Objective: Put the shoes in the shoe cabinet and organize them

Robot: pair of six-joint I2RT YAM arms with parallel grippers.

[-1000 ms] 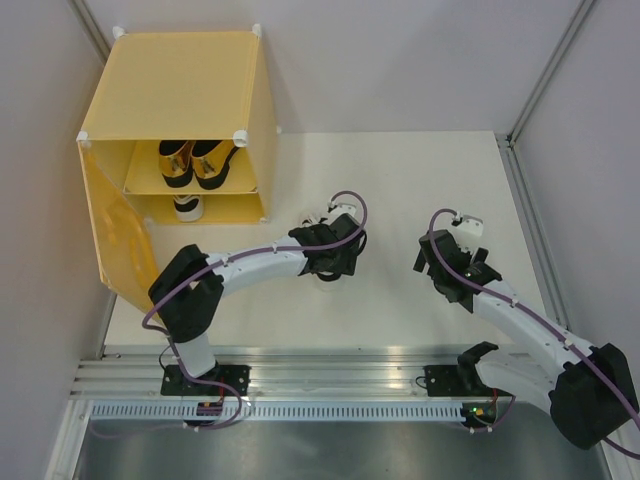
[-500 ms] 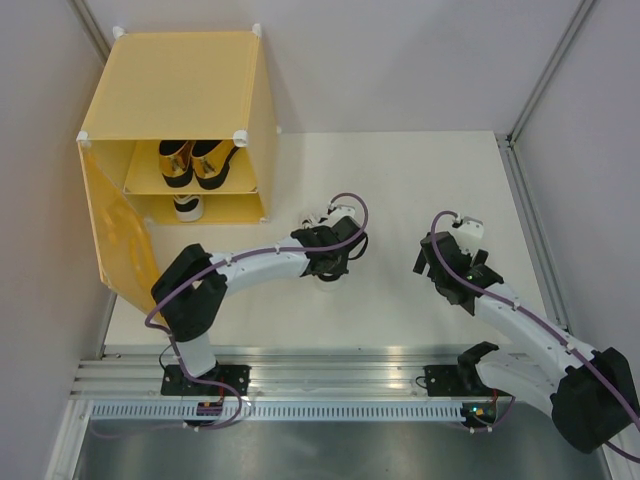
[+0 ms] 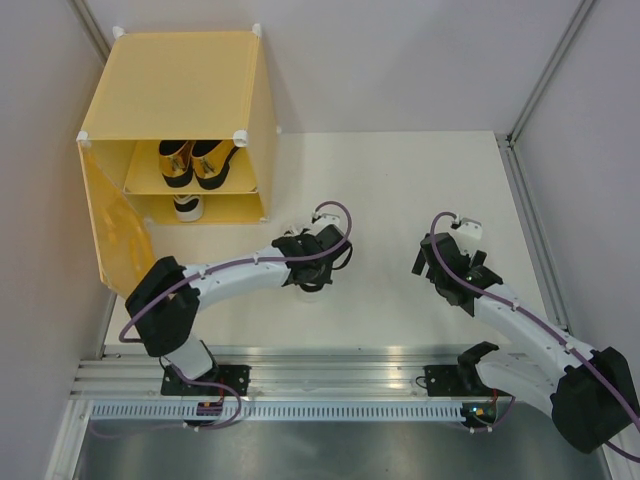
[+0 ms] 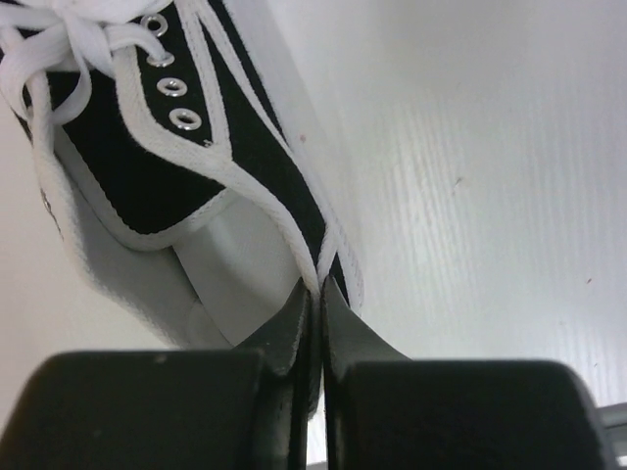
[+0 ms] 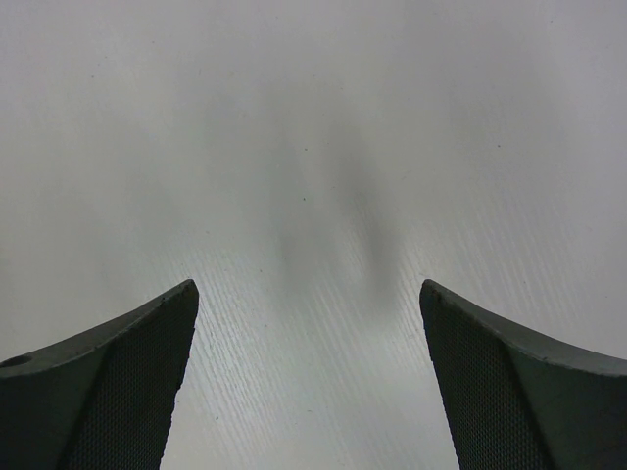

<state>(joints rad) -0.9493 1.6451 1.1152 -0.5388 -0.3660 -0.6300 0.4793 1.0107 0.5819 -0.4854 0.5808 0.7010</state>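
My left gripper (image 3: 312, 262) (image 4: 320, 294) is shut on the heel-side collar of a white sneaker (image 4: 196, 147) with black trim and white laces, near the middle of the table. In the top view the arm hides most of this sneaker. The yellow-orange shoe cabinet (image 3: 175, 75) stands at the far left. Two gold loafers (image 3: 176, 160) (image 3: 213, 162) sit on its inner shelf, and another white sneaker (image 3: 188, 207) lies below them. My right gripper (image 3: 455, 262) (image 5: 306, 313) is open over bare table, with nothing between its fingers (image 5: 118, 382).
The cabinet door (image 3: 112, 235) hangs open toward the near left, close to my left arm's elbow. White walls enclose the table on the left, back and right. A metal rail (image 3: 330, 365) runs along the near edge.
My left gripper has shut on the sneaker's collar and shifted left and slightly nearer with it. The right arm has stayed still.
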